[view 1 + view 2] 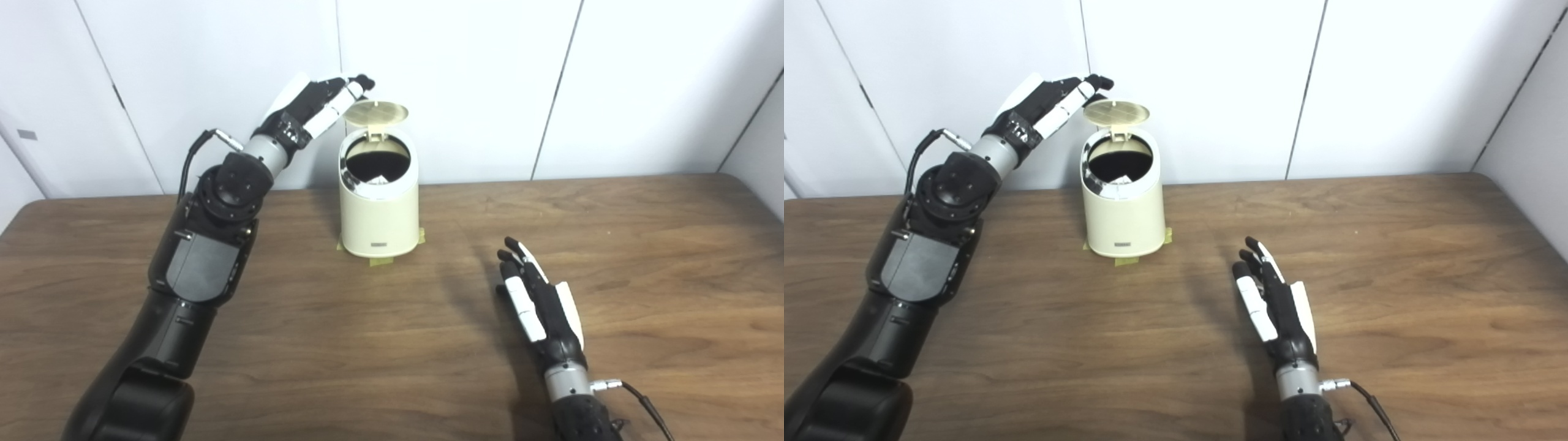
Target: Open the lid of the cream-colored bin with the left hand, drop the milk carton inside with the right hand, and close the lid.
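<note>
Now: bin (380,208) lid (375,112) stands raised; left hand (315,104), fingers extended, at its edge, contact unclear. Pale object inside, possibly the carton (378,179). Right hand (542,300) splayed, empty, above table (643,275).

A brown wooden table (643,257) carries the cream bin (380,214), its base taped.

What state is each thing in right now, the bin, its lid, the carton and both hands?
Cream-colored bin: upright on the table, open.
Lid: raised, tilted back on its hinge.
Milk carton: a pale corner shows inside the bin.
Left hand: fingers extended, by the lid's edge, holding nothing.
Right hand: open, empty, low over the table.
</note>
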`<state>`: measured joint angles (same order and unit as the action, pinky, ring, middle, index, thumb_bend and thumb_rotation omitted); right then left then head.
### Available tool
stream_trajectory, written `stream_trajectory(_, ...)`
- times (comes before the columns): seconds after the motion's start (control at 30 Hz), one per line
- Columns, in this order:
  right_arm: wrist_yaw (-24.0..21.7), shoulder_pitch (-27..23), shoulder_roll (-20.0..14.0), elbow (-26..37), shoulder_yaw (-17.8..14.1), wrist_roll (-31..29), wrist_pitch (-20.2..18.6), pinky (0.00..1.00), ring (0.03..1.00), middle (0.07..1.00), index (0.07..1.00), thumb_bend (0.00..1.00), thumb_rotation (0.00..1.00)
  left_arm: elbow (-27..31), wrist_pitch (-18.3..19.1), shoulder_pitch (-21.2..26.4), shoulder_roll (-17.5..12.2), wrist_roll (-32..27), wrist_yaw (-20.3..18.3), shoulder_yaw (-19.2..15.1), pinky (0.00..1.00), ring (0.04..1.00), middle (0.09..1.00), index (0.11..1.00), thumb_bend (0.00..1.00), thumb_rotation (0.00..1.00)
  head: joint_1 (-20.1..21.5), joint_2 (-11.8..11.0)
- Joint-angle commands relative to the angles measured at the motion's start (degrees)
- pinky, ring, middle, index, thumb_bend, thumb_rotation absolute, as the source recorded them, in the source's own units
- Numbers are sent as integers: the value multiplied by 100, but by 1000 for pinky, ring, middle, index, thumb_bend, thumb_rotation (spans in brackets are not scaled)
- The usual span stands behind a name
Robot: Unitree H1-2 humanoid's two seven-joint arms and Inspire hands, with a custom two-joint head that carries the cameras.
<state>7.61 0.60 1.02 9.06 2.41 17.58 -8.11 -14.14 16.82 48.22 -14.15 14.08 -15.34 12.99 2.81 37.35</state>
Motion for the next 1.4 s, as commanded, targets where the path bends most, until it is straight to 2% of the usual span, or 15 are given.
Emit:
stream_trajectory(0.0, 172, -150, 38, 50, -44, 162, 15, 854, 871, 868, 896, 493, 993, 144, -199, 399, -110, 131, -15, 28, 931, 791, 730, 823, 471, 1000, -1, -4)
stream_trajectory(0.23, 226, -144, 59, 43, -45, 237, -31, 898, 883, 868, 901, 455, 1000, 212, -264, 360, -156, 348, -142, 187, 946, 797, 714, 822, 442, 1000, -14, 27)
stream_trajectory(0.37, 217, -140, 82, 29, -54, 197, -56, 874, 872, 865, 899, 450, 1000, 249, -286, 329, -170, 367, -207, 206, 933, 782, 712, 823, 469, 1000, -31, 38)
stream_trajectory(0.5, 251, -157, 71, -19, -61, 246, -61, 841, 854, 855, 900, 457, 1000, 342, -302, 266, -220, 484, -317, 260, 963, 809, 713, 825, 500, 1000, -31, 56)
stream_trajectory(0.57, 277, -165, 61, -25, -55, 291, -52, 856, 857, 848, 901, 454, 1000, 385, -414, 225, -282, 601, -353, 341, 926, 802, 707, 823, 499, 1000, -31, 56)
stream_trajectory(0.73, 337, -170, 81, -43, -50, 329, -31, 900, 864, 832, 904, 440, 1000, 467, -355, 149, -345, 810, -458, 486, 891, 811, 707, 825, 553, 1000, -6, 71)
stream_trajectory(0.83, 382, -161, 98, -50, -44, 344, -4, 905, 859, 822, 901, 432, 1000, 499, -452, 84, -364, 938, -435, 550, 867, 803, 704, 819, 565, 1000, 8, 84)
stream_trajectory(1.03, 450, -163, 177, -49, -79, 287, -29, 914, 849, 800, 906, 404, 1000, 476, -747, 4, -518, 1331, -521, 813, 749, 753, 728, 829, 566, 1000, 61, 93)
stream_trajectory(1.2, 481, -166, 201, -70, -69, 288, 16, 922, 838, 779, 906, 405, 1000, 373, -1098, -13, -674, 1768, -551, 1058, 664, 748, 778, 829, 516, 1000, 105, 84)
stream_trajectory(1.3, 500, -177, 208, -86, -72, 271, 59, 934, 837, 774, 908, 397, 1000, 415, -1147, -34, -762, 1961, -684, 1160, 678, 771, 807, 854, 536, 1000, 128, 83)
stream_trajectory(1.37, 523, -185, 222, -104, -73, 274, 70, 935, 835, 771, 907, 398, 1000, 434, -1331, -43, -859, 2107, -745, 1267, 686, 773, 808, 861, 541, 1000, 147, 85)
